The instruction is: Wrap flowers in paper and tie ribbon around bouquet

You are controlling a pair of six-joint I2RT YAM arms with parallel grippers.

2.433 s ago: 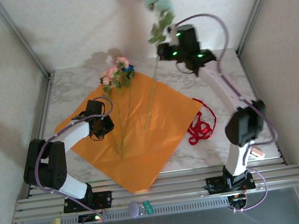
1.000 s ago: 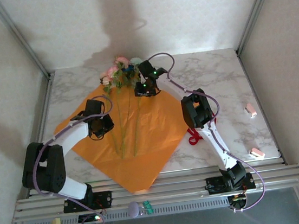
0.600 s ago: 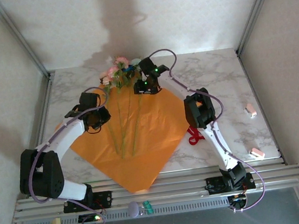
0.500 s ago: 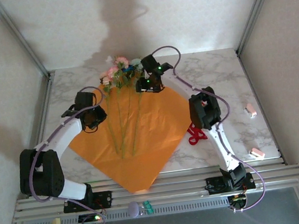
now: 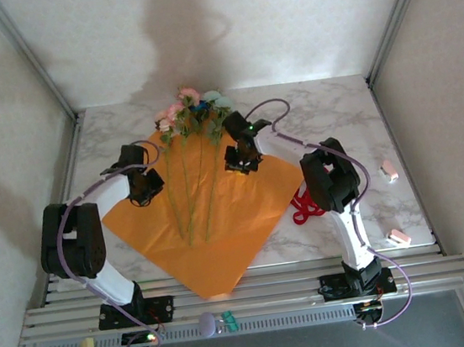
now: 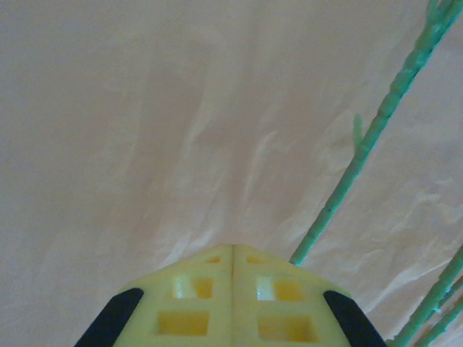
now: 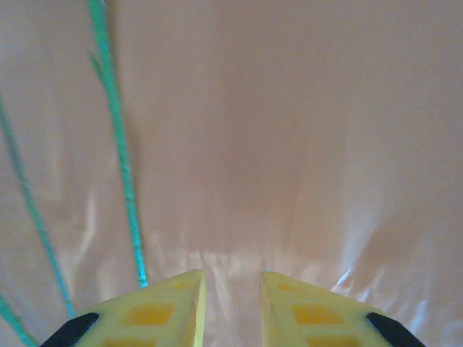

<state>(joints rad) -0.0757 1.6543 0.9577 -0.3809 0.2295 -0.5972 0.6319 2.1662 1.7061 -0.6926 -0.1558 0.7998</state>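
The orange paper (image 5: 245, 214) lies flat as a diamond on the marble table (image 5: 352, 116). The flowers (image 5: 190, 111) lie on it, with pink, pale and blue heads at its far corner and four green stems running toward me. My left gripper (image 5: 145, 190) is down at the paper's left edge; in the left wrist view its jaws (image 6: 233, 247) are shut, over paper (image 6: 145, 108), with a stem (image 6: 376, 130) to the right. My right gripper (image 5: 242, 162) hovers low over the paper right of the stems; it (image 7: 232, 278) is open, with a stem (image 7: 119, 159) to its left. The red ribbon (image 5: 306, 207) lies off the paper's right edge.
Two small pink objects (image 5: 389, 172) (image 5: 399, 238) lie on the table's right side. Metal frame posts stand at the far corners, and an aluminium rail (image 5: 247, 294) runs along the near edge, where the paper's near corner overhangs.
My right arm brought the pale flower down onto the paper beside the others, let go and drew back toward me. The left gripper shifted along the paper's left edge, whose corner has pulled inward.
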